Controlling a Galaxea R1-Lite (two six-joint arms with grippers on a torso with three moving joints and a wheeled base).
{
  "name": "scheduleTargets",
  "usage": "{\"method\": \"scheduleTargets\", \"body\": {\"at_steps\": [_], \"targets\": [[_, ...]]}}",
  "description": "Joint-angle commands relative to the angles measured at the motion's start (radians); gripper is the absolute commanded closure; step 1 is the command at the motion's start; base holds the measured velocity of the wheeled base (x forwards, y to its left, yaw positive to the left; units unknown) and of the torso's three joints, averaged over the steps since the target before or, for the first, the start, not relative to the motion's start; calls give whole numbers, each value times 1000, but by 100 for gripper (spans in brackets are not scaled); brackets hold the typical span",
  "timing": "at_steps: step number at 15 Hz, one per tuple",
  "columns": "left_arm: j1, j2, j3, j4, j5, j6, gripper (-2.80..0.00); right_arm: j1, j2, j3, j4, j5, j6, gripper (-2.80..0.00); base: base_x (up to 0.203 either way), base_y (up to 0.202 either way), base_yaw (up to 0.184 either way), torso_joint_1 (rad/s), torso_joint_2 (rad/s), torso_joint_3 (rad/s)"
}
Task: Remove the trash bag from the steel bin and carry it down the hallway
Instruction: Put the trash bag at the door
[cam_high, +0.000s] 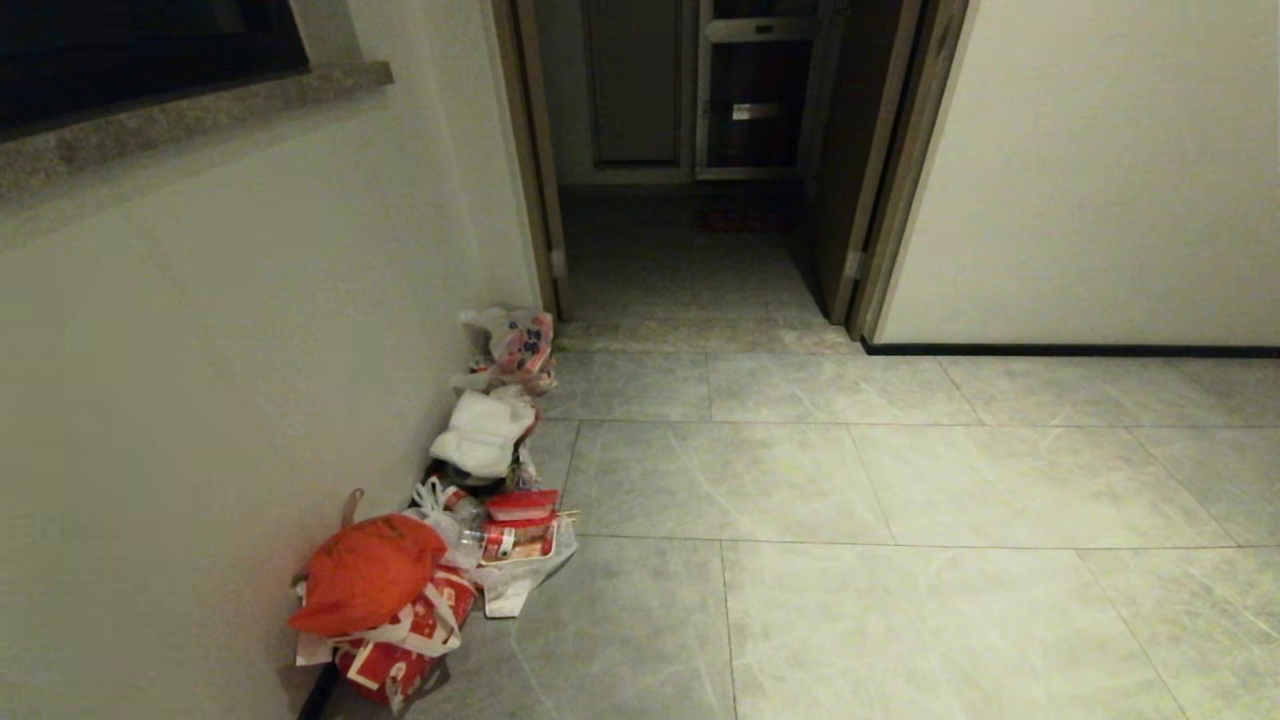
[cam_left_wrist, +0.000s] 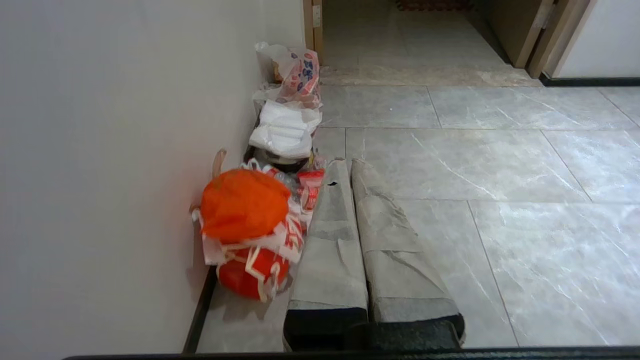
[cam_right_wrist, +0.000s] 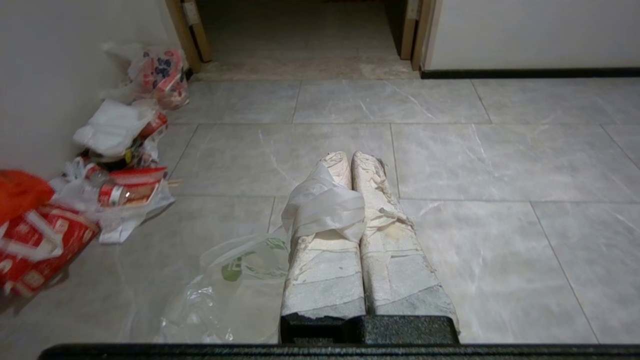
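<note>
Right claw (cam_right_wrist: 350, 160) closed on the trash bag (cam_right_wrist: 320, 205) (handle draped over one finger) above hallway (cam_right_wrist: 450, 150) tiles; left claw (cam_left_wrist: 347, 167) closed, empty.

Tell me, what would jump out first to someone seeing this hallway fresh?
A heap of rubbish along the left wall, led by a bright orange-red bag nearest the camera, with a white bag with red and blue print by the dark doorway. The right gripper is shut on a thin trash bag hanging over the grey tiled floor.
</note>
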Motion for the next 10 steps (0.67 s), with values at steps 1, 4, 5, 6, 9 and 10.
{"method": "scheduleTargets", "body": {"at_steps": [1, 4, 5, 6, 9, 10], "targets": [[0, 0, 2, 0, 0, 0, 0, 0, 0, 3, 0, 0, 0, 0, 196, 0, 2, 2, 5, -2], [0, 0, 2, 0, 0, 0, 0, 0, 0, 3, 0, 0, 0, 0, 184, 0, -1, 1, 2, 3], [-1, 0, 2, 0, 0, 0, 0, 0, 0, 3, 0, 0, 0, 0, 196, 0, 3, 7, -1, 3], [-1, 0, 2, 0, 0, 0, 0, 0, 0, 3, 0, 0, 0, 0, 183, 0, 7, 7, 2, 2], [0, 0, 2, 0, 0, 0, 0, 0, 0, 3, 0, 0, 0, 0, 190, 0, -1, 3, 3, 4], [0, 0, 2, 0, 0, 0, 0, 0, 0, 3, 0, 0, 0, 0, 196, 0, 1, 9, -1, 4]]}}
